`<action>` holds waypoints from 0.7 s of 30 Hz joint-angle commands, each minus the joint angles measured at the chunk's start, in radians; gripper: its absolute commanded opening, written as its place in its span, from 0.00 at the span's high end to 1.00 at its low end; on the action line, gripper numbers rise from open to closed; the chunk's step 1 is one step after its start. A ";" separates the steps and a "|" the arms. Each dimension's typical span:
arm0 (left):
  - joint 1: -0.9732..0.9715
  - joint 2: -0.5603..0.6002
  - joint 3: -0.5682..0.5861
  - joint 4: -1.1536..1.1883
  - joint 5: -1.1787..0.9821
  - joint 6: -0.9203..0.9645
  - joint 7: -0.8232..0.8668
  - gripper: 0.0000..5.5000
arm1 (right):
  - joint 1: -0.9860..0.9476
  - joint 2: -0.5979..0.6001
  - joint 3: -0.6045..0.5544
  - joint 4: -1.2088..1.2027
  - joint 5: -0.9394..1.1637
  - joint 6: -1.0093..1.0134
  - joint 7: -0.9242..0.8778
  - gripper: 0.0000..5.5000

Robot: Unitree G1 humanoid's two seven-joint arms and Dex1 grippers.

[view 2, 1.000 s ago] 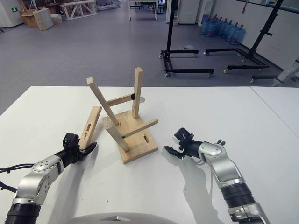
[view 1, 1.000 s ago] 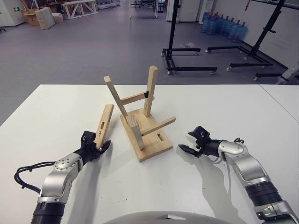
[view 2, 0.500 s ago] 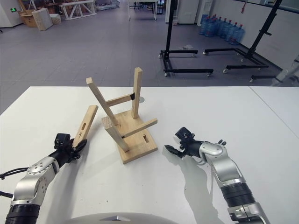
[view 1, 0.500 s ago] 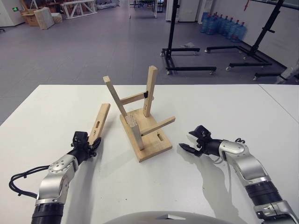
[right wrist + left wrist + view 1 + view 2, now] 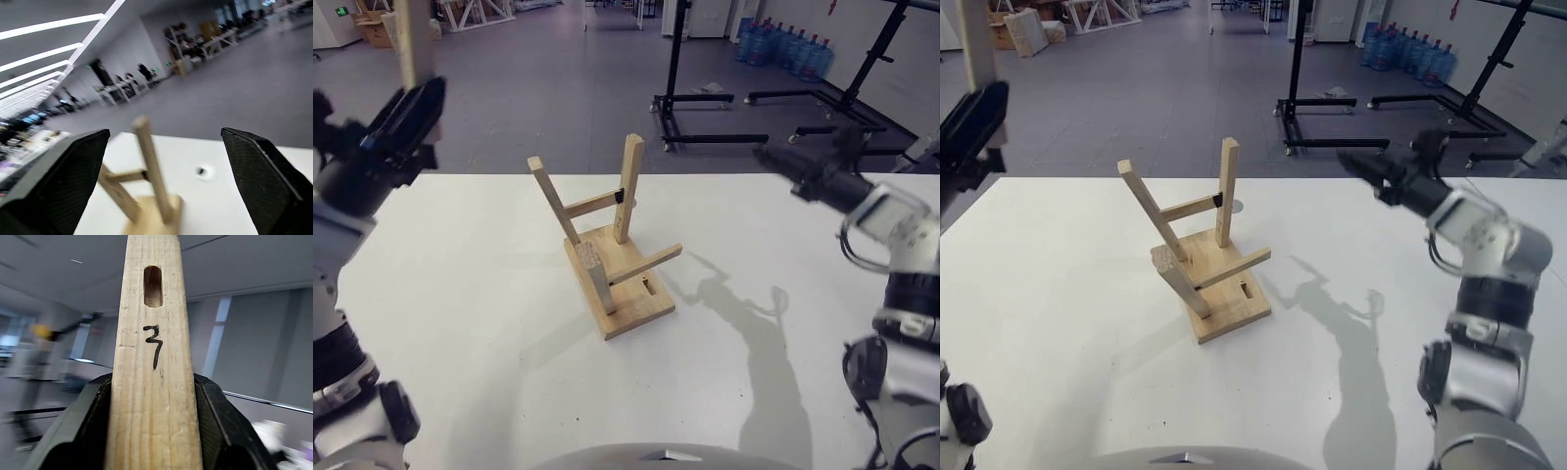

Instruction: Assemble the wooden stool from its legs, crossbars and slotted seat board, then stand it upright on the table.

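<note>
White surface (image 5: 489, 333) carries half-built stool (image 5: 607, 245) at 12 o'clock: seat board (image 5: 631, 308) down, three legs up. We hold fourth leg (image 5: 154, 382) clenched in left end effector (image 5: 411, 108), high at 10 o'clock. Right end effector (image 5: 1386, 166) released, high at 2 o'clock. Next, we judge: pass leg to right end effector.

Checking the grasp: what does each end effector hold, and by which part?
Left end effector: a loose stool leg, clamped by its two sides below the slot. Right end effector: open, holding nothing.
</note>
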 commanded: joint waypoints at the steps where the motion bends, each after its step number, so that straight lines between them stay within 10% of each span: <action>1: -0.068 -0.093 -0.171 0.009 -0.151 0.080 0.009 0.63 | -0.233 0.157 -0.018 -0.066 0.266 0.163 -0.126 0.24; 10: -0.004 -0.117 -0.265 0.030 -0.115 0.098 -0.052 0.63 | -0.173 0.286 0.037 -0.199 0.809 0.175 -0.543 0.24; 21: 0.010 -0.146 -0.319 -0.021 -0.087 0.086 -0.052 0.63 | -0.160 0.305 0.174 -0.208 0.896 -0.001 -0.707 0.24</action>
